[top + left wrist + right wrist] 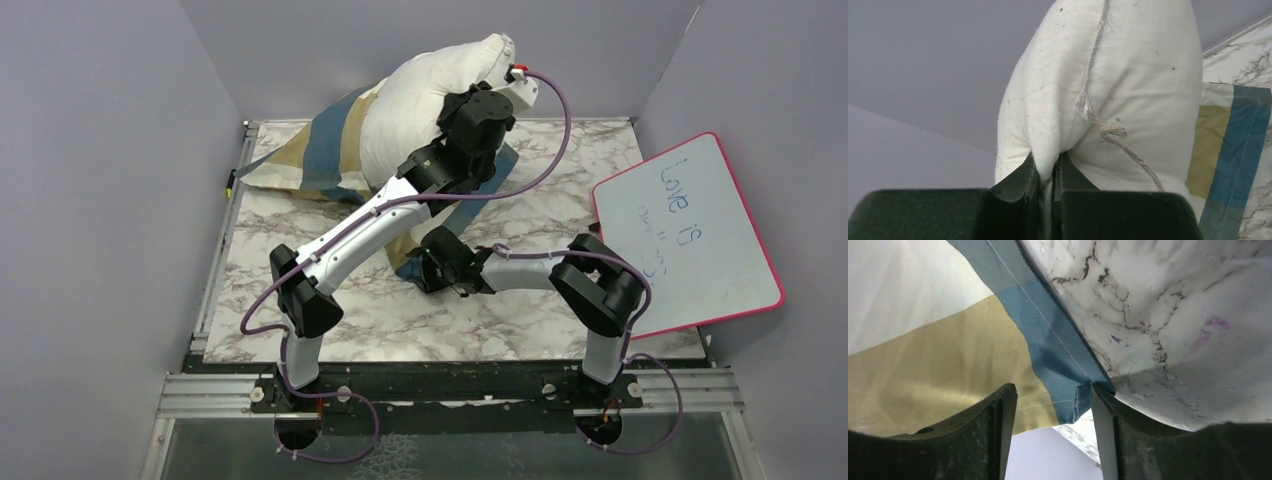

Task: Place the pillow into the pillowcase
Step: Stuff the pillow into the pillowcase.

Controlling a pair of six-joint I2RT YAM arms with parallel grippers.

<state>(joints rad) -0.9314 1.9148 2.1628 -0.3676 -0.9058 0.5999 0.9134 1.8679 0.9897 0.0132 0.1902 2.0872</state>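
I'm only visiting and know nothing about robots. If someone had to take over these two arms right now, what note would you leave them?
Left gripper: shut on a pinch of the pillow, holding it up on end at the back of the table.
Right gripper: open, with its jaws either side of the pillowcase at its blue hem, not yet clamped.
The pillowcase lies on the table around the pillow's lower end.
Done: the pillow is raised and the hem reached.
Left: grip the hem, open the mouth, and feed the pillow in. Most of the pillow is bare. I cannot tell whether its lower end is inside.
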